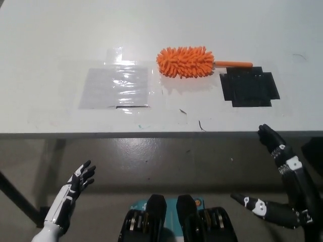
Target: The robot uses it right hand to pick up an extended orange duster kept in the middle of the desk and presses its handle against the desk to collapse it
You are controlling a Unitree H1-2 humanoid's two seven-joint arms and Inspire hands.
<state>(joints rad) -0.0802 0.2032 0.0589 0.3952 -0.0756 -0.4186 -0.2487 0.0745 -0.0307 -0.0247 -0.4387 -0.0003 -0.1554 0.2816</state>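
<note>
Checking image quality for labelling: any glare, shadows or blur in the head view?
Head view: glare ripples on the clear plastic sheet; soft shadow beneath the orange duster; white desk evenly lit; floor under the desk dimmer; left hand sharp, slight motion blur on the right hand.

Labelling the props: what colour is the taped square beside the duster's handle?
Black: the taped square lies on the white desk, just below the duster handle, shown in the head view.

White tabletop [60,30], scuffed near front edge, evenly lit. Grey polished floor [166,161] below, faintly glossy. Dark table leg [17,199] crossing lower left.
</note>
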